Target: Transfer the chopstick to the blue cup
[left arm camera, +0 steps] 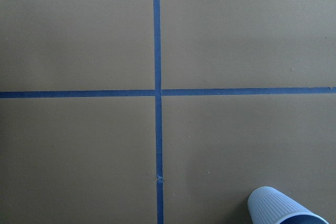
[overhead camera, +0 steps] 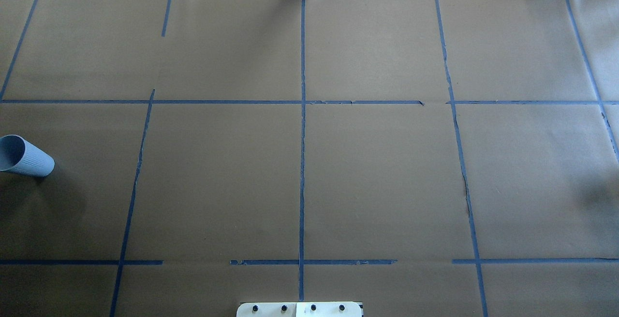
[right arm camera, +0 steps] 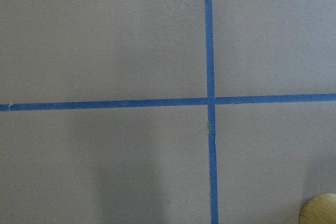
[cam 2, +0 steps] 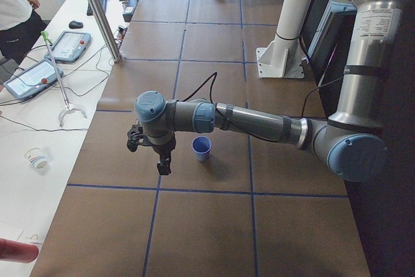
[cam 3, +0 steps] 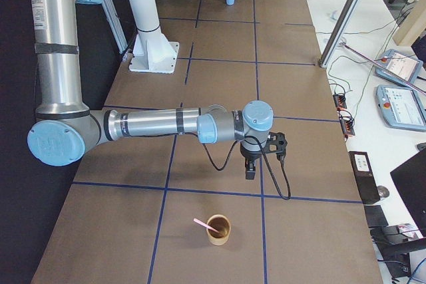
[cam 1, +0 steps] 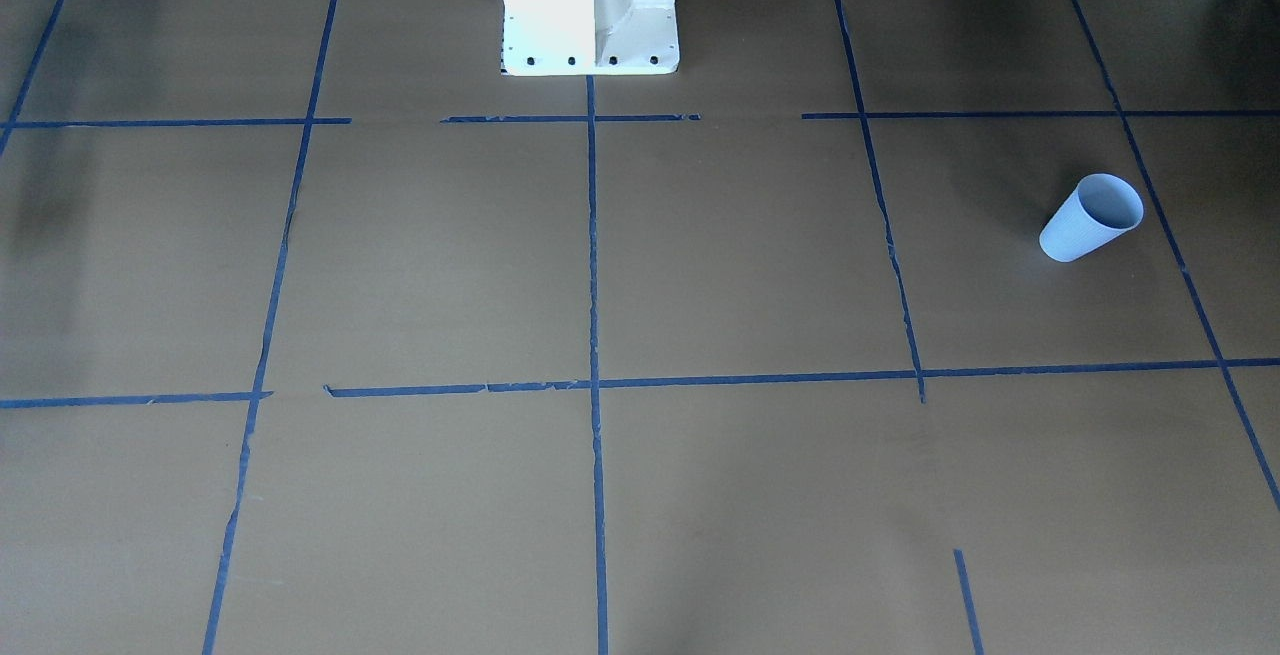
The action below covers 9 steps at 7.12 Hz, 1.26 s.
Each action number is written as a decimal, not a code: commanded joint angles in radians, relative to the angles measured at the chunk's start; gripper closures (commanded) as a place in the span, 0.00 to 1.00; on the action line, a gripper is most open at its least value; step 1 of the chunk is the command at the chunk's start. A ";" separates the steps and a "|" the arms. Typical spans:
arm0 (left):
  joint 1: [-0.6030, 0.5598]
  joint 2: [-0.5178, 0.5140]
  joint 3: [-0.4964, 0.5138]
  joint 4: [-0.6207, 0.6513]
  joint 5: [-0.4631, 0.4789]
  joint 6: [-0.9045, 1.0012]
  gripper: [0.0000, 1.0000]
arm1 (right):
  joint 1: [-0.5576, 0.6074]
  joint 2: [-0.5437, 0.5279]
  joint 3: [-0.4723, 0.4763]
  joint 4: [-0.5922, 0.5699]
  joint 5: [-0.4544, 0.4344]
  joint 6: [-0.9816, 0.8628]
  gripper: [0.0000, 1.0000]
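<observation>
The blue cup (cam 1: 1090, 217) stands upright on the brown table, at the far left edge in the overhead view (overhead camera: 24, 156). My left gripper (cam 2: 163, 165) hangs just beside this cup (cam 2: 201, 148); the cup's ribbed side (left arm camera: 283, 209) shows at the bottom of the left wrist view. The pinkish chopstick (cam 3: 202, 223) leans in a brown cup (cam 3: 217, 229) at the table's other end. My right gripper (cam 3: 250, 169) hovers a little beyond that brown cup, whose rim (right arm camera: 320, 211) shows in the right wrist view. I cannot tell whether either gripper is open or shut.
Blue tape lines (overhead camera: 302, 128) grid the table. The white robot pedestal (cam 1: 590, 15) stands mid-table at the robot's side. Along the far side runs a white bench with teach pendants (cam 3: 401, 104), cables and a small paper cup (cam 2: 37, 157). A person (cam 2: 14, 4) stands there.
</observation>
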 commanded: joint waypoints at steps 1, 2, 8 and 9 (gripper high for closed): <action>0.000 0.000 -0.006 0.000 0.001 0.002 0.00 | 0.002 -0.002 0.001 -0.004 -0.006 0.000 0.00; 0.001 -0.003 -0.018 0.001 0.001 -0.001 0.00 | 0.002 -0.004 0.001 -0.003 -0.006 0.000 0.00; 0.026 0.011 -0.059 -0.014 0.000 -0.009 0.00 | 0.002 -0.009 -0.001 0.008 0.000 0.003 0.00; 0.097 0.012 -0.062 -0.028 0.003 -0.006 0.00 | 0.002 -0.009 -0.001 0.006 0.006 0.015 0.00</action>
